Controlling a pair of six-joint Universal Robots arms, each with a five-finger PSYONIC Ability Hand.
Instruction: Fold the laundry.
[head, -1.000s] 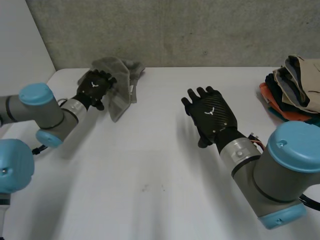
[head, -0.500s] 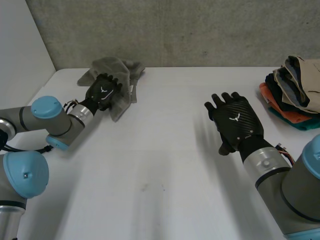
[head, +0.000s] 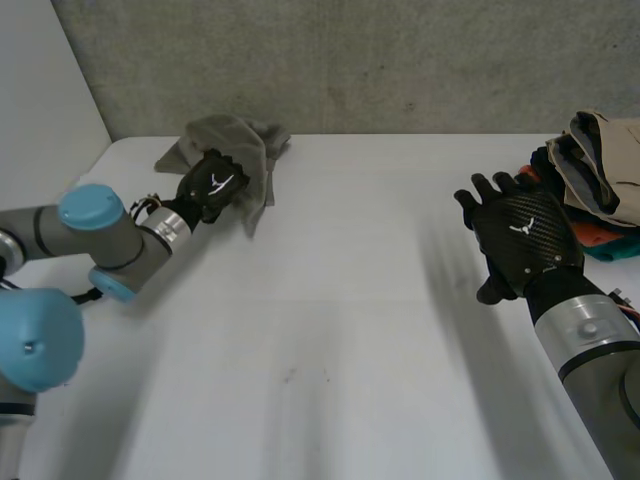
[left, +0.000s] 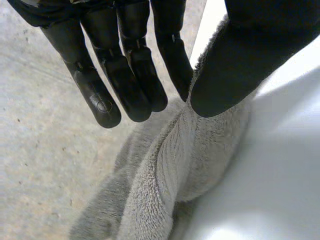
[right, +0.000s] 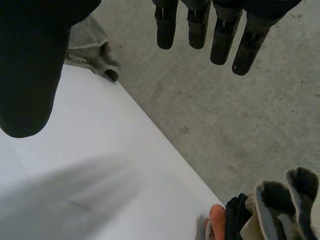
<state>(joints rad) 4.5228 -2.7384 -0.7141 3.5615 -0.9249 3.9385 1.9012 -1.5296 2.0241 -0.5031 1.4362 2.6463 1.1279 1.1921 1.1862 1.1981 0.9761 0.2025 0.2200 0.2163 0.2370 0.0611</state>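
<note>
The grey towel lies bunched near the far left corner of the tabletop. My left robot hand pinches a fold of it between thumb and fingers. My right robot hand is open with straight fingers and holds nothing. It is near the right edge, beside the pile of clothes.
</note>
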